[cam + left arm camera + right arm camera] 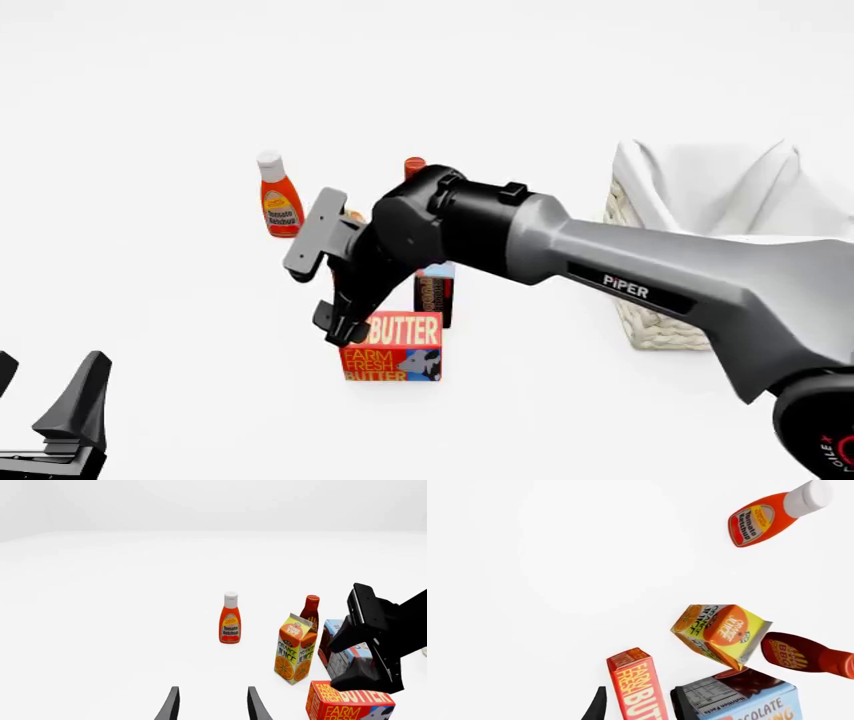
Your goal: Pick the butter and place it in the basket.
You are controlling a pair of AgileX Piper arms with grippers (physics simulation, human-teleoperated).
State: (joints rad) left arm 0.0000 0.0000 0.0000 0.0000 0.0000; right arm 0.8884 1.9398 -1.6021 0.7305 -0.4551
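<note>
The butter (391,347) is a squat red-and-orange box standing on the table, also seen in the left wrist view (350,706). My right gripper (320,292) is open just above its upper left corner, with one finger close to the box top. Seen from the right wrist, the butter (632,685) shows between the two spread fingertips of the right gripper (637,706). The cream wicker basket (651,322) stands at the right, behind the right arm. My left gripper (54,415) is open and empty near the front left corner, far from the butter.
A chocolate pudding box (434,292) stands right behind the butter, with an orange juice carton (295,650) and a BBQ sauce bottle (311,611) beyond. A ketchup bottle (279,198) stands apart at the far left.
</note>
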